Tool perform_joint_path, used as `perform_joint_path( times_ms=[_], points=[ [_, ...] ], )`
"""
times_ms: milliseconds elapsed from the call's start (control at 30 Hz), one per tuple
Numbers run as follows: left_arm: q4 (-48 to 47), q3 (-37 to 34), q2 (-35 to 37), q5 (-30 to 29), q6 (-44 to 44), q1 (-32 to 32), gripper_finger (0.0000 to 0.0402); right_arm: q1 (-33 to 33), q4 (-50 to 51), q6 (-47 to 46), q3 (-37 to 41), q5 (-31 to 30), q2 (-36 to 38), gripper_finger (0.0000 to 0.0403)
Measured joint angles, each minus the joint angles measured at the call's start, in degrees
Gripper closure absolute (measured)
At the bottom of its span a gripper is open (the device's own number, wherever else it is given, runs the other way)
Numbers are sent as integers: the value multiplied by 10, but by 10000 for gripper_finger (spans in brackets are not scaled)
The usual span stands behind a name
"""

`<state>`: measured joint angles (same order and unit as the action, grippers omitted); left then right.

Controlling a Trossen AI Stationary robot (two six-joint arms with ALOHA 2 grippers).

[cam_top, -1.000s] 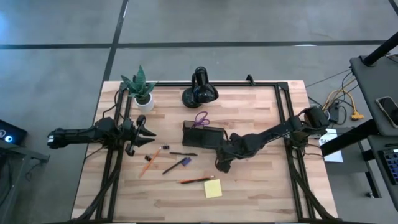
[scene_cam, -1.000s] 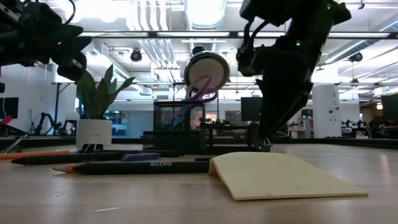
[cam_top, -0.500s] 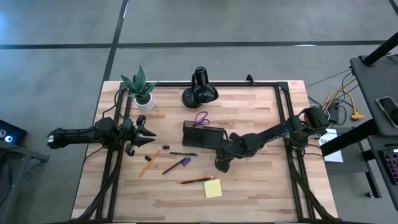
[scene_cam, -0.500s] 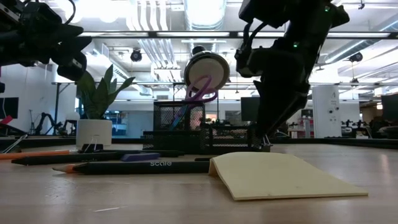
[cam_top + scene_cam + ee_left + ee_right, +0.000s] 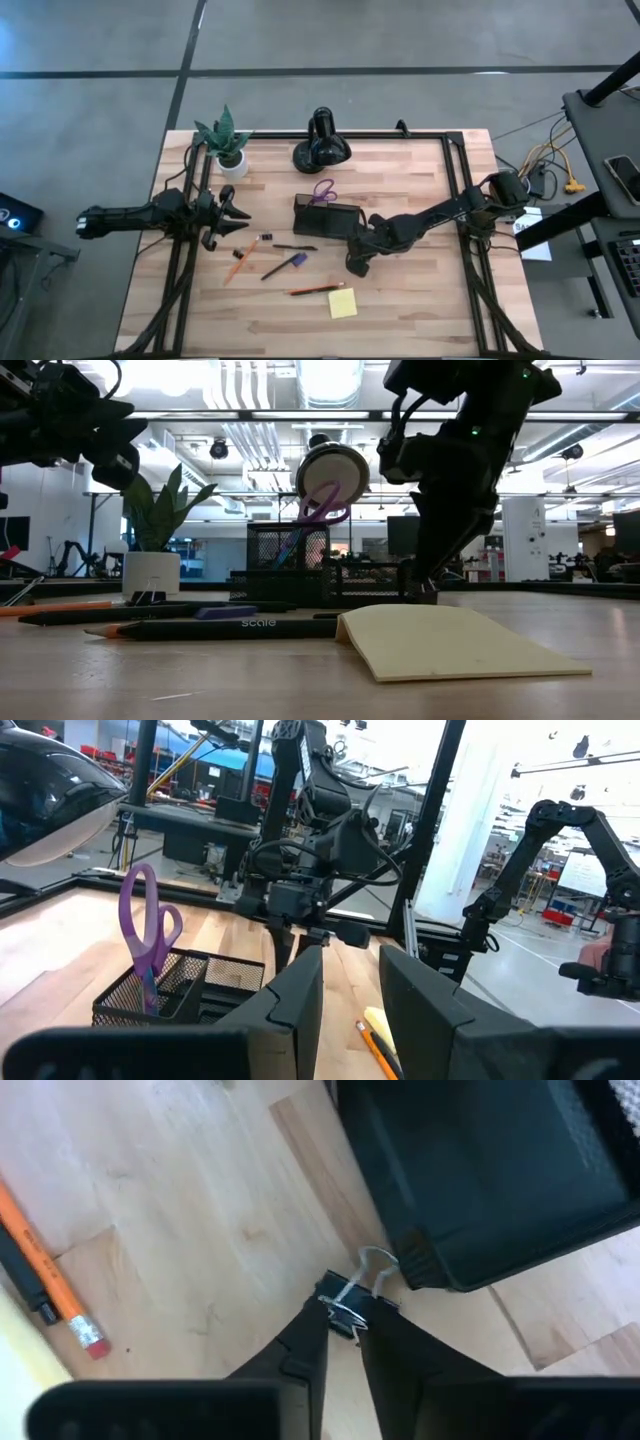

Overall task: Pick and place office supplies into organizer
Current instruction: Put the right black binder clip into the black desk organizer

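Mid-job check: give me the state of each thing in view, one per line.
Right hand: low at the organizer's corner, shut on binder clip.
Left hand: waiting above the table's left side, fingers slightly apart, empty.
Organizer: upright.
Scissors: standing in the organizer, handles up.
Sticky-note pad: lying loose on table.
Orange pencil: lying loose on table.
Purple-tipped pen: lying loose on table.

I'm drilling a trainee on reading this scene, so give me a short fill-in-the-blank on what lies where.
1. The purple-handled scissors stand in the ____.
2. The right end effector is shut on a binder ____.
3. The yellow sticky-note pad lies on the ____.
4. The left end effector hangs ____ above the table's left side.

Missing words: organizer; clip; table; open
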<state>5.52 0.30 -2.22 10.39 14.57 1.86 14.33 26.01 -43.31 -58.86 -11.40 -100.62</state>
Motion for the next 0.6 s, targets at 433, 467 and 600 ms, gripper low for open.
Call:
perform_joint_path(
  times_ms=[433, 467, 600],
  points=[
    [0, 0, 0, 0, 0, 0, 316, 0, 6, -9, -38, 42, 1, 394],
    [0, 0, 0, 0, 0, 0, 316, 0, 12, -5, -44, 45, 1, 395],
    [0, 0, 0, 0, 0, 0, 316, 0, 46, 0, -72, 44, 1, 395]
  ],
)
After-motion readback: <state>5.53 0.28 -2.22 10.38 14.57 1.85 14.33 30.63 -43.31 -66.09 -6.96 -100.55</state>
